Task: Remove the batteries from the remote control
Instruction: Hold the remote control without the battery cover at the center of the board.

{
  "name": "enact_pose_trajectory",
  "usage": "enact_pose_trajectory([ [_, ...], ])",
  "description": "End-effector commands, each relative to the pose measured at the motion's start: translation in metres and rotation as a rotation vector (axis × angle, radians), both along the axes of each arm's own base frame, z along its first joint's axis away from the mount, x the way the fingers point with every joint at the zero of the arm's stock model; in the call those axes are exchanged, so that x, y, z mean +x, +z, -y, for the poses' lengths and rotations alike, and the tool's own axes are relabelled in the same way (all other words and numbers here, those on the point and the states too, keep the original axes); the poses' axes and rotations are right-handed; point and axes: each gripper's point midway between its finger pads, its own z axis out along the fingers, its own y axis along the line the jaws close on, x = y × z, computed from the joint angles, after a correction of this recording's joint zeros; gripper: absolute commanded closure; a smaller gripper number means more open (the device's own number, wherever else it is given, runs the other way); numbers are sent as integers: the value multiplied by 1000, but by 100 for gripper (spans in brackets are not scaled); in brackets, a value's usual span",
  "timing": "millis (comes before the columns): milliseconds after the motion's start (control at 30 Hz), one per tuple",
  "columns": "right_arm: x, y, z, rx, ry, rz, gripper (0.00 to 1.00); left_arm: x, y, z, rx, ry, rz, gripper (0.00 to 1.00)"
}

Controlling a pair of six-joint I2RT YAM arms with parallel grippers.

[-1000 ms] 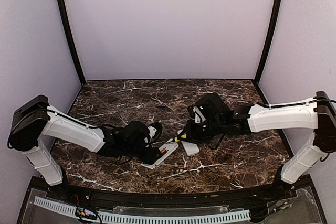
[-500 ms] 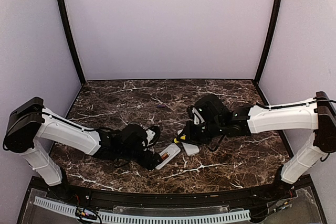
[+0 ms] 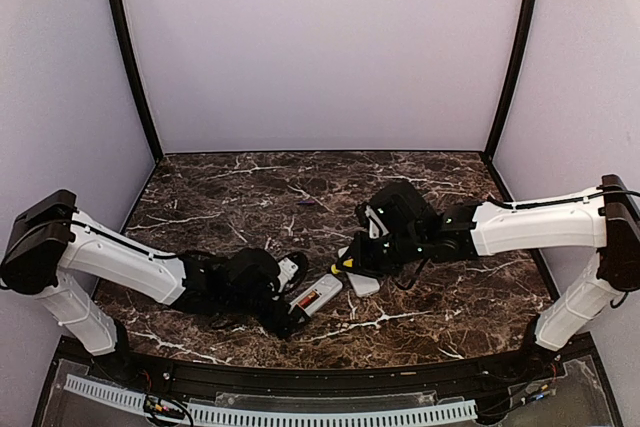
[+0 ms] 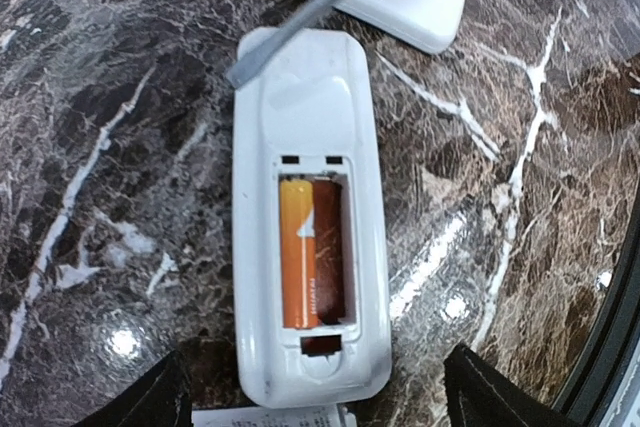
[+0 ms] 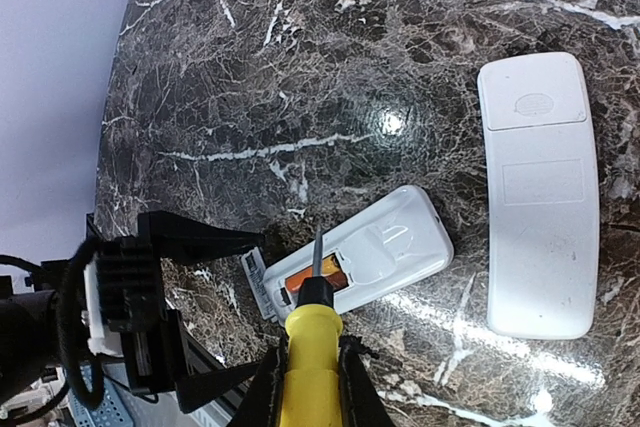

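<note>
**Straight ahead, lengthwise, and nearly unobstructed**

The remote control [image 4: 300, 117] lies back-up on the bench [image 4: 100, 147] with its cover off. The batteries [image 4: 310, 252] sit side by side in the open bay [image 4: 322, 345], one orange and one dark red. Their long axis runs with the remote's, from near-left to far-right in the top view.

We see the left claw [image 4: 315, 387] at the remote's near-left end, spread wide with a finger on either side and nothing in its hold. The bay is directly ahead of it, at the end of the remote closest to it. So we judge the left arm the nearer one for lifting the cells out, though the bay walls leave little room beside them.

The right claw [image 5: 308, 387] is closed on the yellow-handled screwdriver [image 5: 310, 327] and reaches in from the far right. The shaft hangs over the remote's far end, short of the bay, and we cannot tell whether the tip touches the casing. It and the loose white piece at the remote's near end are near the path. A second white remote [image 5: 540, 197] lies just beside the first, to the right, not touching it and out of the way.
</note>
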Motion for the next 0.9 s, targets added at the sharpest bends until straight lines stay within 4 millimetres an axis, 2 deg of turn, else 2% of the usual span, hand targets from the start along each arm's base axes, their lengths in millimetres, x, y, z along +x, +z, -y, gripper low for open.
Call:
enact_pose_trajectory([
  [0, -2, 13, -2, 21, -7, 23, 100, -6, -14, -4, 94, -10, 22, 13],
  [233, -3, 13, -3, 21, -2, 27, 100, 2, -23, -10, 189, 48, 78, 17],
  [400, -2, 14, -3, 22, -2, 30, 100, 2, -26, -12, 235, 46, 95, 29],
  [567, -2, 14, -2, 21, -3, 35, 100, 2, -31, -16, 294, 40, 118, 35],
  [667, -1, 14, -3, 21, -4, 36, 100, 1, -34, -18, 311, 52, 123, 44],
  [867, 5, 18, 5, 12, -49, 59, 100, 10, -23, -14, 246, 130, 131, 57],
])
